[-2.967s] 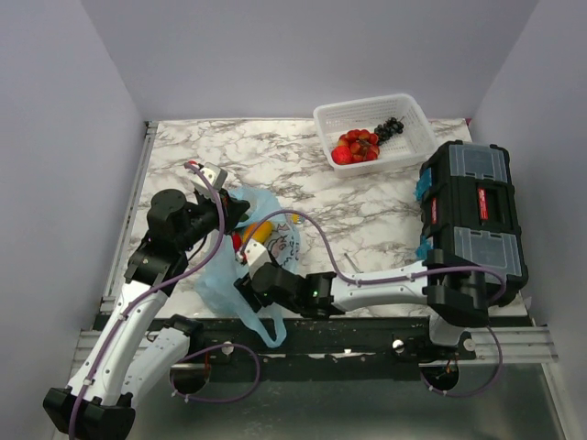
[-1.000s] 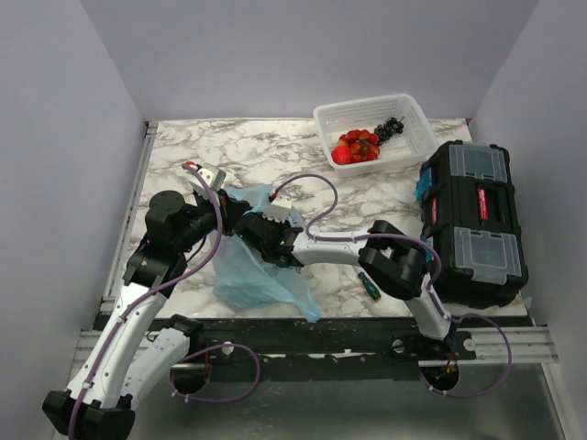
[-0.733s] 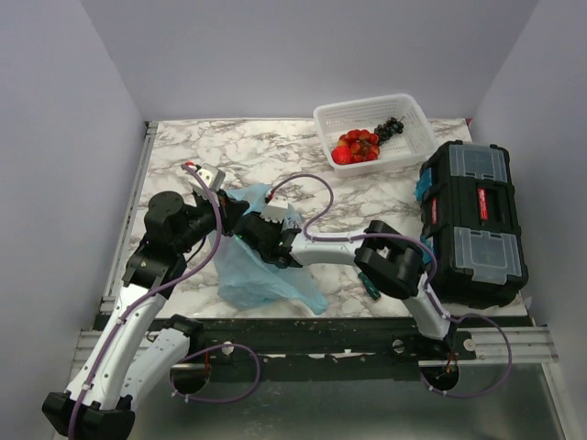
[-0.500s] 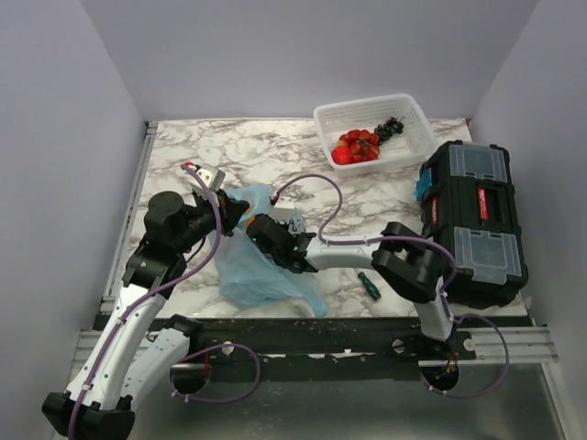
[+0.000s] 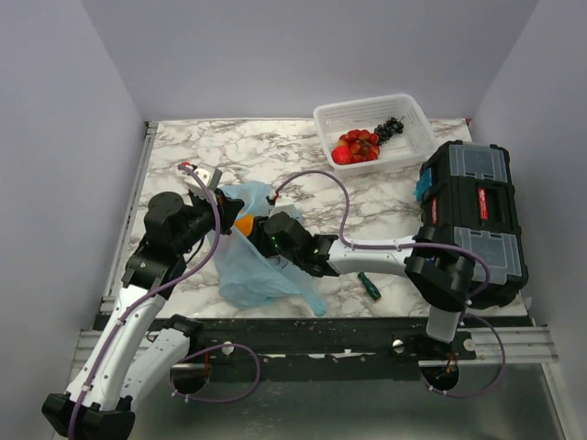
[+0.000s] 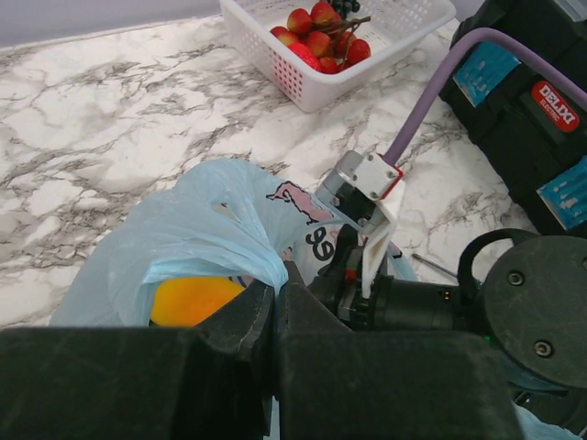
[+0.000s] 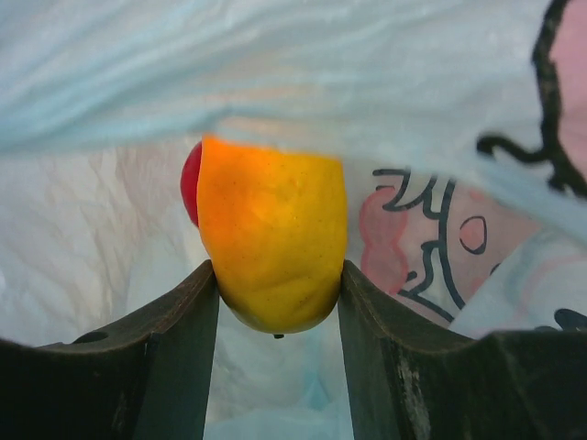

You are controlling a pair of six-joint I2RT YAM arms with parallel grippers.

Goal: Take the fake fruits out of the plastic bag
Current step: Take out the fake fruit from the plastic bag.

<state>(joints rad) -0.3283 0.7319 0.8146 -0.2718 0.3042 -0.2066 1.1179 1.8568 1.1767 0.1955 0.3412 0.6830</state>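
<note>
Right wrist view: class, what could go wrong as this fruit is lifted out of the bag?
The glossy orange-yellow oval fruit is held only near its end by the right gripper; it may slip. The thin light-blue plastic bag, pinched by the left gripper, drapes overhead and could snag.

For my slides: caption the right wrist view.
Right hand grips the orange-yellow fruit inside the light-blue plastic bag.
</note>
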